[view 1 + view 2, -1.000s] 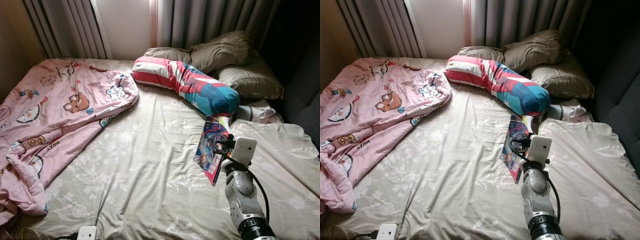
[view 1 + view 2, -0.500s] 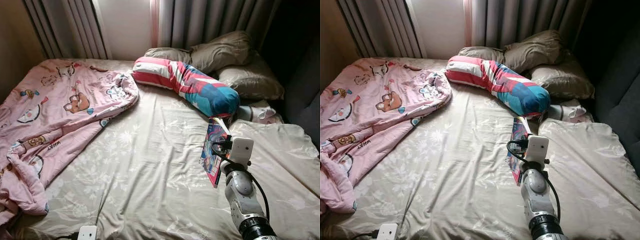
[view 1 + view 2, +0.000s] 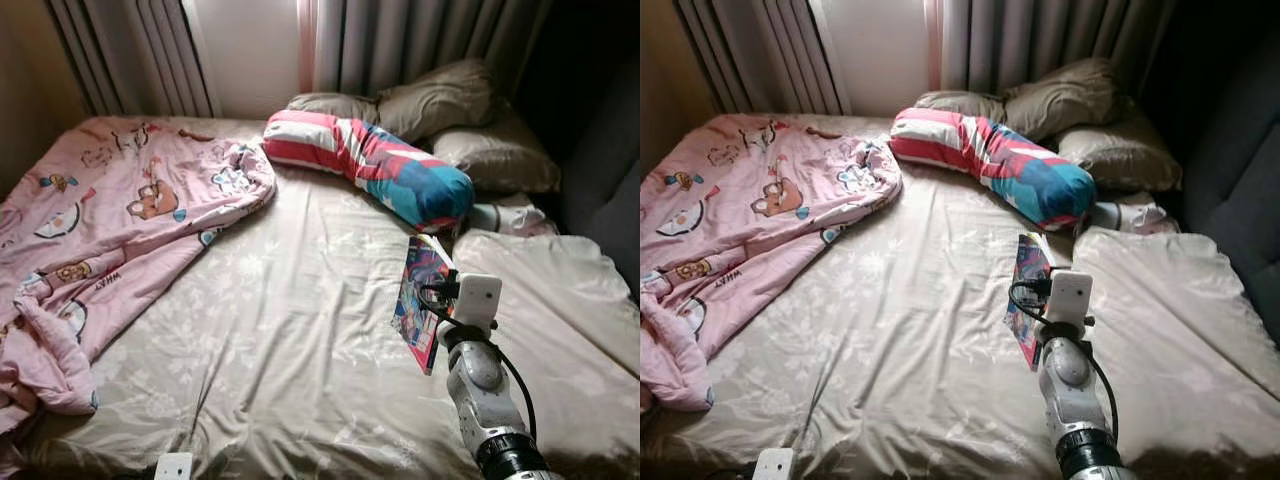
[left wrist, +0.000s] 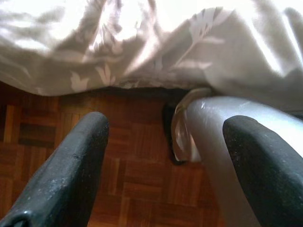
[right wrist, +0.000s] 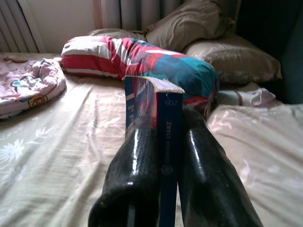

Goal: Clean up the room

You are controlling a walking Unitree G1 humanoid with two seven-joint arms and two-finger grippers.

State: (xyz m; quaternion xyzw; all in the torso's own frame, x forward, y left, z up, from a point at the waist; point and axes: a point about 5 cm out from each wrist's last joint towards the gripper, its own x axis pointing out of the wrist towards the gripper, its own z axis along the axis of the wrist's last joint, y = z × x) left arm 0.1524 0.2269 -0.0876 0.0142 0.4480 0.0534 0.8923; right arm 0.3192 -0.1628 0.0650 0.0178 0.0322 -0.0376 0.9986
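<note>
A thin colourful book (image 3: 418,298) is held on edge just above the beige bed sheet (image 3: 290,330), right of the bed's middle. My right gripper (image 5: 161,142) is shut on its blue spine, with one black finger (image 5: 135,170) on each side. In the eye views the white wrist box (image 3: 477,299) hides those fingers. My left gripper (image 4: 165,156) hangs open beside the bed, over a wooden parquet floor (image 4: 137,189).
A crumpled pink cartoon blanket (image 3: 110,230) covers the bed's left side. A striped red, white and blue bolster (image 3: 370,165) lies beyond the book, with beige pillows (image 3: 445,100) behind it. My left wrist's white camera box shows at the bed's near edge. Dark upholstery (image 3: 610,160) rises on the right.
The book has turned slightly in my right gripper's hold. The whole picture has shifted a little, so the camera moved.
</note>
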